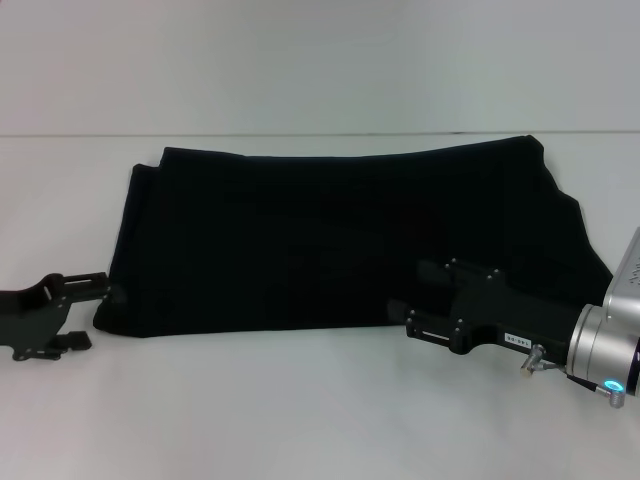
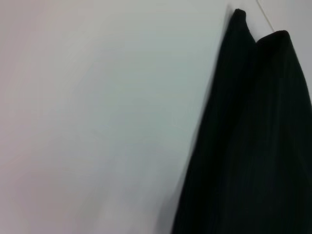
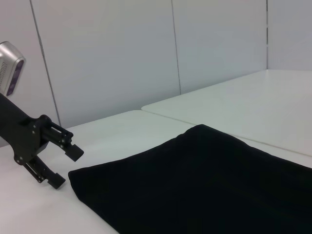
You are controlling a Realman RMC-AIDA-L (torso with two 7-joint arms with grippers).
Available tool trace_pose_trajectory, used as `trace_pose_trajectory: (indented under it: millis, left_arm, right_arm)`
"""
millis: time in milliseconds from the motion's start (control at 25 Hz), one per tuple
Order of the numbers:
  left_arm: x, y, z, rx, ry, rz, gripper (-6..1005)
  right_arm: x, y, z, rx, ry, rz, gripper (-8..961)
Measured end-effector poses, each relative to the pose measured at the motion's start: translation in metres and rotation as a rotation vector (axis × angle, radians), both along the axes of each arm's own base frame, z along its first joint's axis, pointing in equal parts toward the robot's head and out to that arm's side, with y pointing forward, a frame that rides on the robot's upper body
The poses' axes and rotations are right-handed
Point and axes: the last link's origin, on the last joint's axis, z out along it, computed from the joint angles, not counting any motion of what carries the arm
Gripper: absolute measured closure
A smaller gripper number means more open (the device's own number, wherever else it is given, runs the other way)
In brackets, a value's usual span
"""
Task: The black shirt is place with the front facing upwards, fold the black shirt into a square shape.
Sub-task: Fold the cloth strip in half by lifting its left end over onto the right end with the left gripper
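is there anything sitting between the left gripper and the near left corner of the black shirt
No, nothing lies there. In the right wrist view the open left gripper hovers just off the corner of the black shirt, with only bare white table between them. The head view agrees.

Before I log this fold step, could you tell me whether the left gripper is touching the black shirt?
Apart. The right wrist view shows the left gripper, open, with white table between it and the black shirt.

Plain black shirt on a white table, black left gripper, black right gripper
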Motion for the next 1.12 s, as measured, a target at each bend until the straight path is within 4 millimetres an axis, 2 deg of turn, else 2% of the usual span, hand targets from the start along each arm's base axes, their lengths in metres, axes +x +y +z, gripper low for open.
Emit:
trace_pose_trajectory:
  millis: [720,1120]
  left_arm:
    - [0.009,0.013,-0.014,0.004,-0.019,-0.011,138]
    - [0.012,0.017,-0.015,0.003,-0.011,-0.019,163]
  right_arm:
    - [0.001,-0.001,-0.001,-0.004,0.002,-0.004,188]
    - [0.001,-0.002,-0.001,-0.005,0.006,-0.006,188]
